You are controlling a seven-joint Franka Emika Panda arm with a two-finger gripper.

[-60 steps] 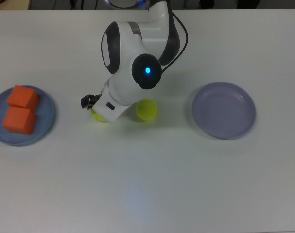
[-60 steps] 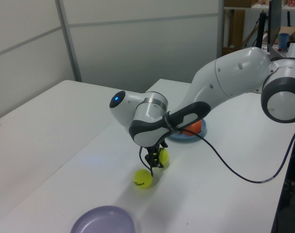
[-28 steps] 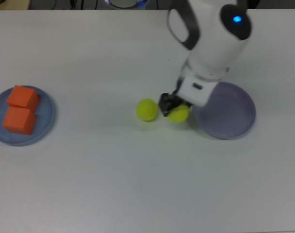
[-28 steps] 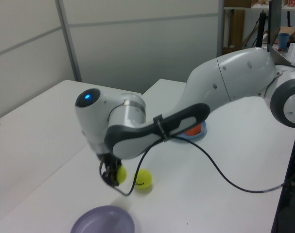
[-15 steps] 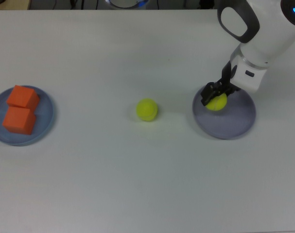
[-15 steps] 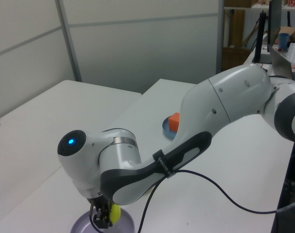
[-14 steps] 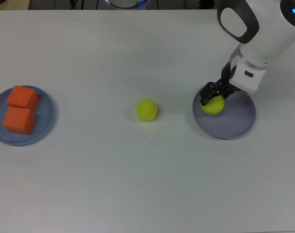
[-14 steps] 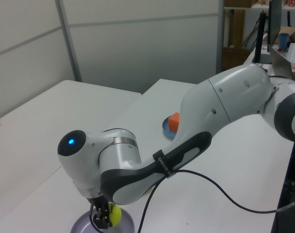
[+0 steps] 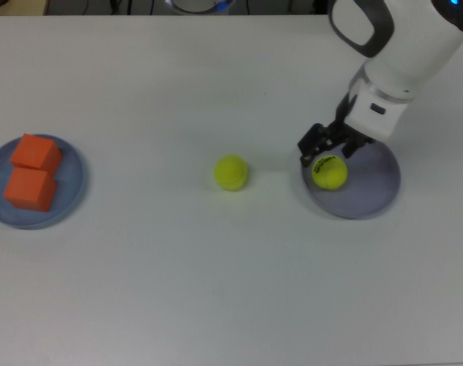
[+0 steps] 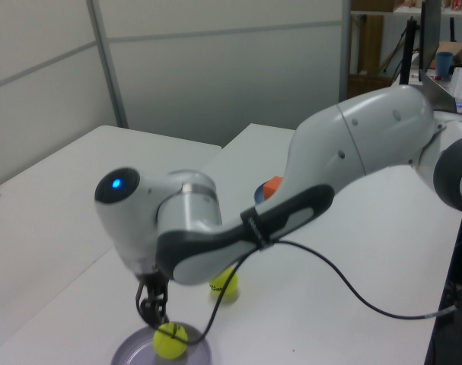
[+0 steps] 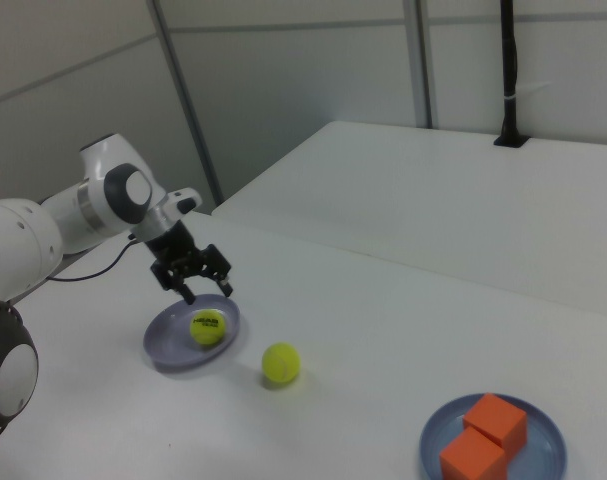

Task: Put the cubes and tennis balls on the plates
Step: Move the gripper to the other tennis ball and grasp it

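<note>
A tennis ball with black lettering (image 9: pixel 329 172) (image 11: pixel 208 326) (image 10: pixel 170 340) lies on the lavender-grey plate (image 9: pixel 384 191) (image 11: pixel 168 348) (image 10: pixel 128 353). My gripper (image 9: pixel 328 147) (image 11: pixel 205 288) (image 10: pixel 153 308) hangs open just above it, apart from the ball. Another lettered tennis ball (image 9: pixel 231 172) (image 11: pixel 280 363) (image 10: pixel 224 281) rests on the table at the top view's middle. Two orange cubes (image 9: pixel 36 152) (image 9: pixel 30 188) (image 11: pixel 496 420) sit side by side on the light blue plate (image 9: pixel 75 179) (image 11: pixel 545 450) at the top view's left edge.
The white table (image 9: pixel 216 290) carries only these things. My arm (image 9: pixel 403 46) reaches in from the top view's upper right, and its cable (image 10: pixel 329 281) trails over the table in the left view.
The gripper carried one lettered ball over the lavender plate, opened and let it go. The ball now lies on the plate, and the gripper has risen slightly.
</note>
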